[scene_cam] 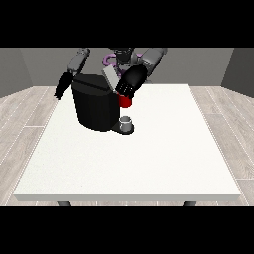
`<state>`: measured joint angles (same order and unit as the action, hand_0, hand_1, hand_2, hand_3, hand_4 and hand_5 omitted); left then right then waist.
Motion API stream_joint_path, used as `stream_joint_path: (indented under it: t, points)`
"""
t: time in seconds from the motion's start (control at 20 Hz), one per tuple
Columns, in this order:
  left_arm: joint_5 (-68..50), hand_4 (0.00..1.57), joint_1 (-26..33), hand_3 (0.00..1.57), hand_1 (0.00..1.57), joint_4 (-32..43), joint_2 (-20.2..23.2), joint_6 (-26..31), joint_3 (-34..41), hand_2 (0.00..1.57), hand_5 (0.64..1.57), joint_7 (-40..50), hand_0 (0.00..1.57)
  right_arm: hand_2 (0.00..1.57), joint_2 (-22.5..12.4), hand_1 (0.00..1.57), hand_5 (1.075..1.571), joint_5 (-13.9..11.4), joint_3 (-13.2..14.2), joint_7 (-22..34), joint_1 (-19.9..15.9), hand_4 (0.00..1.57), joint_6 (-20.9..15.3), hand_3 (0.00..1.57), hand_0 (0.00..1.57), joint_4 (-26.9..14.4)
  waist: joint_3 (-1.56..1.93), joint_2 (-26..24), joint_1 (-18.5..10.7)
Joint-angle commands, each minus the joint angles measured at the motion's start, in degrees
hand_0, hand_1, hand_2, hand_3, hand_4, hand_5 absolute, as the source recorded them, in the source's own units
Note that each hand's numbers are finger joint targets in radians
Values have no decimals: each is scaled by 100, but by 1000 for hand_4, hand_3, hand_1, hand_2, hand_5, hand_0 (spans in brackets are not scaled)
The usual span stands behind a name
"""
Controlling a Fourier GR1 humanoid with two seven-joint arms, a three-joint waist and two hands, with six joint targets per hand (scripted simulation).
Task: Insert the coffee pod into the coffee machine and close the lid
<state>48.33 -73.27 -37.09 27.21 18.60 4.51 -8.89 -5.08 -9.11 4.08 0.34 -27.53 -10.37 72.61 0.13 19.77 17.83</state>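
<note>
- White tabletop fills the view's foreground; its near half is bare surface.
- Small grey cup-like thing stands on the low base at the foot of the coffee machine, on the side toward the view's right. Cannot tell whether it is the pod, so noted only as a grey thing.
- Coffee machine: black, bulky, toward the tabletop's far left part; a grey lid is tilted up at its top.
- Red thing at the machine sits just below the hand at the view's right.
- That hand is at the machine's upper right edge, fingers pointing down toward the red thing; cannot tell how far they are spread or whether they hold anything.
- Hand at the view's left hangs beside the machine's far left side, off the tabletop edge, fingers straight and pointing down, holding nothing.
</note>
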Motion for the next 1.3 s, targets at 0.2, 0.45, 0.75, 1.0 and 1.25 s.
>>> stream_joint_path:
  t: [0.2, 0.45, 0.75, 1.0, 1.25]
  points:
    - [-9, 0, -128, 963, 1138, 30, -39, -265, 129, 1136, 1571, -123, 1138, 0, 148, 0, 1571, -136, -42, -97, -115, 42, -266, 0, 0, -41, -11, 165, -73]
    - [-82, 0, -190, 954, 1247, 75, 80, -330, 269, 1210, 1571, -327, 1247, 0, -53, 0, 1571, -65, -16, 15, -139, 144, -11, 0, 0, -6, -11, 240, 82]
    - [138, 0, -18, 940, 1250, 55, 92, -766, 169, 1216, 1571, -515, 1250, 0, 33, 0, 1571, -227, -155, 8, -109, 218, -137, 0, 0, 72, -12, 366, 94]
    - [381, 0, -85, 718, 999, -40, 153, -811, -47, 1023, 1571, -666, 999, 0, 30, 0, 1571, -159, 7, 70, -403, 161, -239, 0, 0, -18, -10, 447, -2]
    - [498, 0, 1, 554, 0, -5, 445, -941, -11, 686, 1571, -831, 0, 0, 47, 0, 1571, -241, -138, -160, -39, 207, -189, 0, 0, 76, -11, 408, 101]
